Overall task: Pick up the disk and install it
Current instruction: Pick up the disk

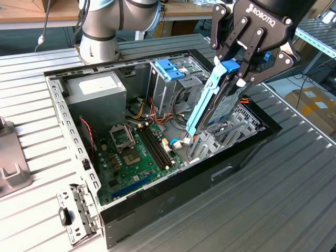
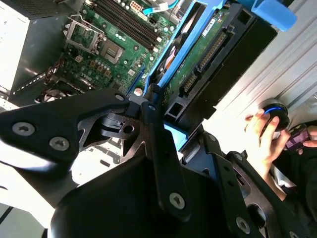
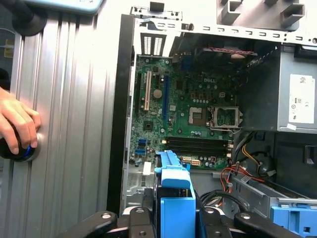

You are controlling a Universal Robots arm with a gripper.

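The disk [image 1: 216, 107], dark metal with blue plastic rails, hangs tilted on end over the right part of the open computer case [image 1: 247, 152]. My gripper [image 1: 239, 67] is shut on its upper end, with fingers on both flat sides. The disk's lower end hangs above the metal brackets by the case's right wall. In the second wrist view the disk [image 2: 205, 54] shows its green circuit board and connector beyond my gripper [image 2: 163, 119]. In the first wrist view the blue rail [image 3: 174, 196] stands between my fingers [image 3: 138, 218].
Inside the case lie the green motherboard [image 1: 137, 152], a grey power supply box [image 1: 97, 92] and an upright drive cage with a blue top [image 1: 170, 71]. A person's hand [image 3: 17, 126] rests on a round knob on the ribbed table. A grey panel [image 1: 10, 168] lies at the exterior view's left.
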